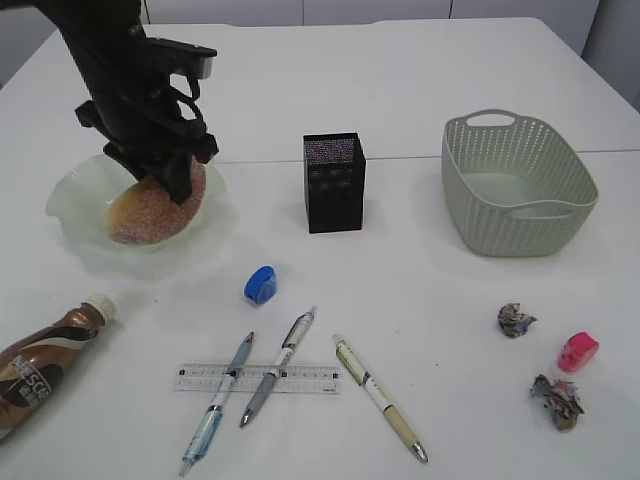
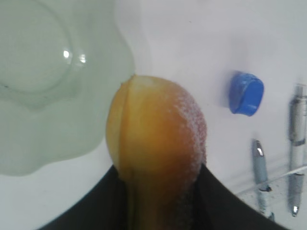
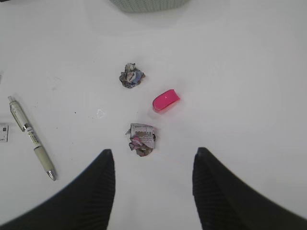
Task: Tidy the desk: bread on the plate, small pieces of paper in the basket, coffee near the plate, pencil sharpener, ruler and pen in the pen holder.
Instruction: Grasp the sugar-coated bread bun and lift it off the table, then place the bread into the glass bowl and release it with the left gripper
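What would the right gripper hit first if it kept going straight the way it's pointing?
Most likely the nearer crumpled paper ball, lying just ahead between the open fingers of the right gripper. Beyond it lie the pink pencil sharpener and a second paper ball. Height above the desk is unclear.

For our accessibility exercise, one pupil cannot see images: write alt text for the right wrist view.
The open right gripper hangs empty above a white desk, over a crumpled scrap of printed paper. Beyond lie a pink pencil sharpener and a second paper ball; a cream-barrelled pen lies left, and the grey-green basket's edge shows at top.
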Robot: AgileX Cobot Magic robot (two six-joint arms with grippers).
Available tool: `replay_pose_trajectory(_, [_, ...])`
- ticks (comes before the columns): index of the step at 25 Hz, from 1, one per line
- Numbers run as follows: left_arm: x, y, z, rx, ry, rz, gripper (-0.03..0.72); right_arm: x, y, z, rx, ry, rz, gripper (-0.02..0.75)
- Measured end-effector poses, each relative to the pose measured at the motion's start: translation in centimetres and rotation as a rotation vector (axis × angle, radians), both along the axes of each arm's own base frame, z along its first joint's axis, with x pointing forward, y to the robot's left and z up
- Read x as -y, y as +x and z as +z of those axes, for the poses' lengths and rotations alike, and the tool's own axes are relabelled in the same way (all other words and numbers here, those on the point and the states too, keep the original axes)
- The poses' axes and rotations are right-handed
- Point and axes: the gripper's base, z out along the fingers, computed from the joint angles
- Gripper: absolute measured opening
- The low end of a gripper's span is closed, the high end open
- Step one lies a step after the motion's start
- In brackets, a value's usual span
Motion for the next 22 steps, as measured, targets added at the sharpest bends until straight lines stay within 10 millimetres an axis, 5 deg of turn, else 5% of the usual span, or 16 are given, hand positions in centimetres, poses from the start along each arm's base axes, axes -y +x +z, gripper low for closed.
replay_pose_trajectory(12, [-1.7,3.2,1.8,0.346,0.13,0.107,0.207,0.0,-0.7,-0.4,-0.088,-0.006,0.001,0.414])
replay_pose_trajectory(22, [-6.4,6.1,-1.0,0.372,0.097,0.337,0.207,0.1,-0.9,-0.4,-0.106,-0.007,0.001,0.414])
